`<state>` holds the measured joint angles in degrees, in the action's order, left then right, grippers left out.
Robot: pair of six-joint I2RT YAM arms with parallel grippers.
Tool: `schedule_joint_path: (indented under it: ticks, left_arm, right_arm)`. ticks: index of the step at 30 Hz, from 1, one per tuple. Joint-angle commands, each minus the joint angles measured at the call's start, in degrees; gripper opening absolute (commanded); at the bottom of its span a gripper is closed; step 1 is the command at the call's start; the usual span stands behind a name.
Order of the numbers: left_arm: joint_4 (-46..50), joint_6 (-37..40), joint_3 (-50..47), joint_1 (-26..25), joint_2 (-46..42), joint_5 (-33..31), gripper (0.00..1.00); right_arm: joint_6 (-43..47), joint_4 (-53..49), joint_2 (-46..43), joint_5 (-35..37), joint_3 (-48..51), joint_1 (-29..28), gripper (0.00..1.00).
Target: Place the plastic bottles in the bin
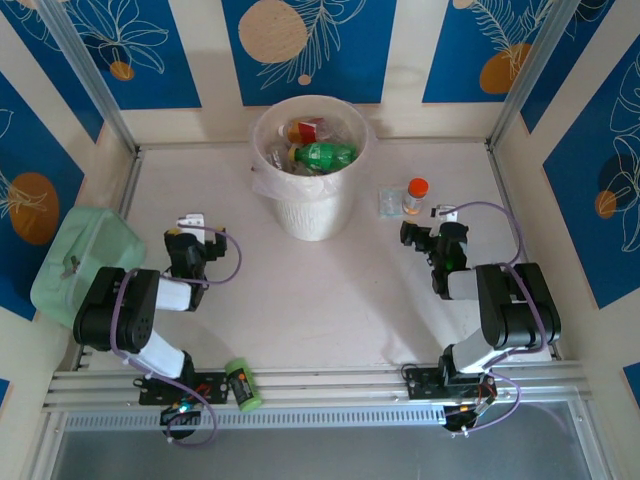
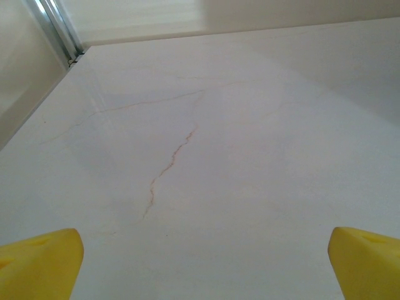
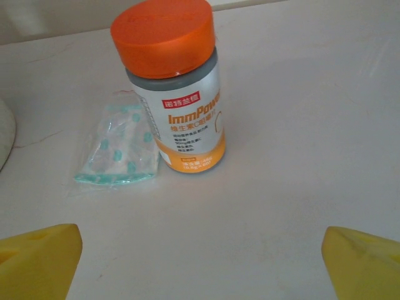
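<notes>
The plastic bottles (image 1: pixel 322 154) lie heaped in the bin (image 1: pixel 310 215) at the far middle, the lower ones hidden. The left end effector (image 2: pixel 205 265) and right end effector (image 3: pixel 200 265) gape wide and empty, their fingertips cut off.

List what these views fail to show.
- Top view: bottles piled in the bin; lower ones hidden, count unclear.
- Right wrist view: orange-capped bottle, small label print too blurred to read.
- Top view: green box, contents too faint to tell.
</notes>
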<state>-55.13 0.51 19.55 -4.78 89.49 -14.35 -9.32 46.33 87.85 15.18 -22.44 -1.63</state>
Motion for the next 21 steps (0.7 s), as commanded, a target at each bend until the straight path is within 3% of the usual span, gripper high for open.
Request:
schedule_joint_path:
  ticks: [1, 8, 21]
  left_arm:
    - [-1.81, 0.19, 0.4, -0.12, 0.21, 1.69, 1.0]
    - [-0.12, 1.57, 1.41, -0.15, 0.32, 5.48, 1.0]
    - [0.47, 1.5, 1.67, -0.15, 0.32, 5.97, 1.0]
  right_arm:
    - [1.33, 1.65, -0.84, 0.53, -0.33, -0.31, 0.99]
    - [1.41, 2.09, -0.74, 0.55, -0.24, -0.26, 0.99]
    - [1.68, 1.68, -0.79, -1.1, -0.45, -0.01, 0.99]
